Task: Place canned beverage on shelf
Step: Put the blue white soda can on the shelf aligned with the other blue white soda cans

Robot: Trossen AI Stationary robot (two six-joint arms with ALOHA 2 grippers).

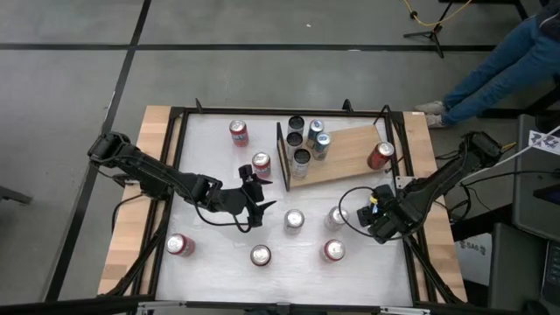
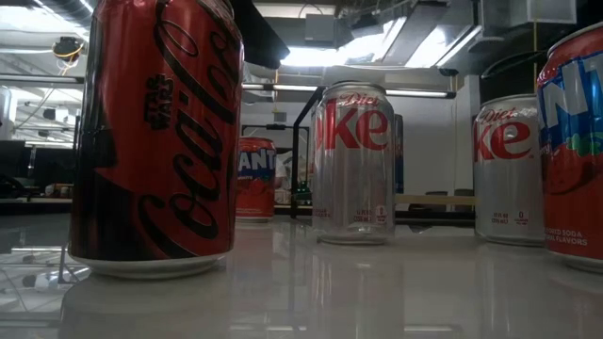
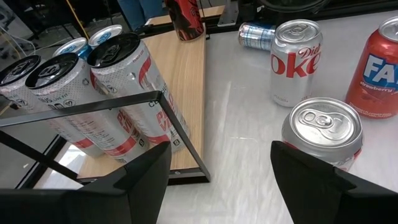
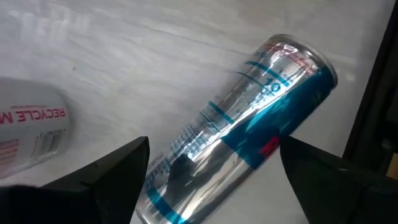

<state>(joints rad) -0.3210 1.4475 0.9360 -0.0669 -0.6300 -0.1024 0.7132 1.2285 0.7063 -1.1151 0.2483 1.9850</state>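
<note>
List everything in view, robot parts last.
shelf: one, light-brown board with black frame, far side of table
slim cans: five, black-topped or silver-blue, upright at shelf's framed end
red can: one, shelf's other end
loose cans: seven, red or silver, upright on table
lying can: one, silver-blue, on its side by right tool
table: one, white
person's legs: blue trousers, beyond table
left tool: open, mid-table
right tool: open, over lying can
</note>
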